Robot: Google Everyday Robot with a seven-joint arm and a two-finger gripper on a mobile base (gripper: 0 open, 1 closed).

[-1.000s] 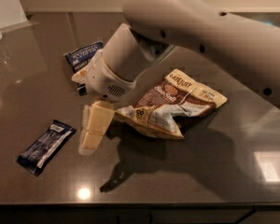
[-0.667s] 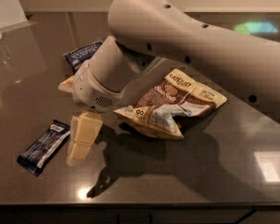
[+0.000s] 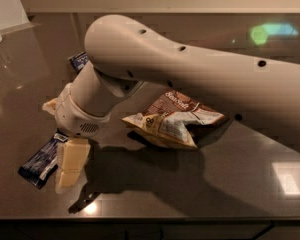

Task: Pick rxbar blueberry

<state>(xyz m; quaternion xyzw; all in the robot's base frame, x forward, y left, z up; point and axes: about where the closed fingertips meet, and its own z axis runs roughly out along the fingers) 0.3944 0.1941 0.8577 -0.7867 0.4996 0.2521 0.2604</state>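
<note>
The rxbar blueberry (image 3: 39, 162) is a slim dark blue bar lying flat at the front left of the dark table. My gripper (image 3: 60, 141) hangs from the white wrist right over the bar's far end and is open. One cream finger (image 3: 72, 163) stands just right of the bar, close against it. The other cream tip (image 3: 49, 105) shows left of the wrist, beyond the bar's far end. Nothing is held.
A cream-and-brown chip bag (image 3: 176, 118) lies crumpled in the middle of the table. A dark blue chip bag (image 3: 79, 61) peeks out behind my arm at the back left. My big white arm (image 3: 200, 79) crosses the view from the right. The table's front edge (image 3: 150, 219) is near.
My arm has swung left and down toward the front. The gripper has gone from beside the chip bags to right beside the bar. Bar and bags have not moved.
</note>
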